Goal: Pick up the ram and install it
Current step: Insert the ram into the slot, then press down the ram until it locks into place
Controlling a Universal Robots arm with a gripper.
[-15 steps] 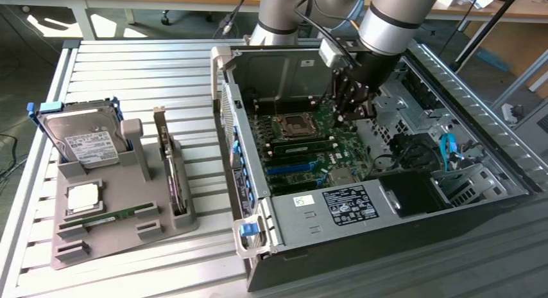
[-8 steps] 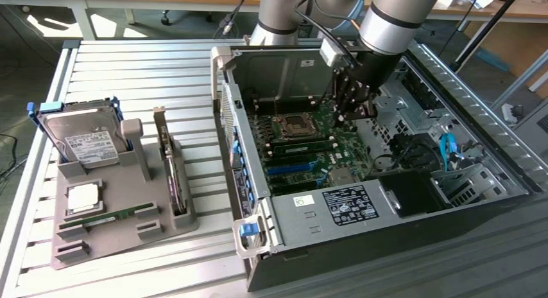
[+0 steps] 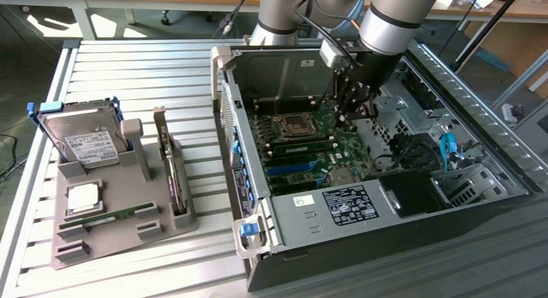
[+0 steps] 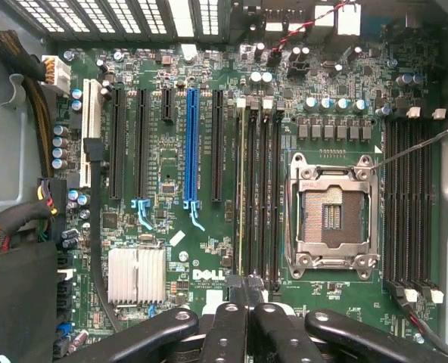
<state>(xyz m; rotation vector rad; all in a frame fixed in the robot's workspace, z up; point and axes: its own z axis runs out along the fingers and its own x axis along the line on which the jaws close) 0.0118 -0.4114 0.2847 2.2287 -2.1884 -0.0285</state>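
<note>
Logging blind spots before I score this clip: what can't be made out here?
- Exterior view: chips on the ram lying in the grey tray, too small.
- Exterior view: the motherboard area beneath the gripper, hidden by it.
- Wrist view: one end of the memory slots, covered by the gripper.

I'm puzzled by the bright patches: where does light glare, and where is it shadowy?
Exterior view: sunlight washes out the floor beyond the table, while the case interior lies in shade. Wrist view: vent slots glare white; the motherboard is evenly lit, the gripper dark.
</note>
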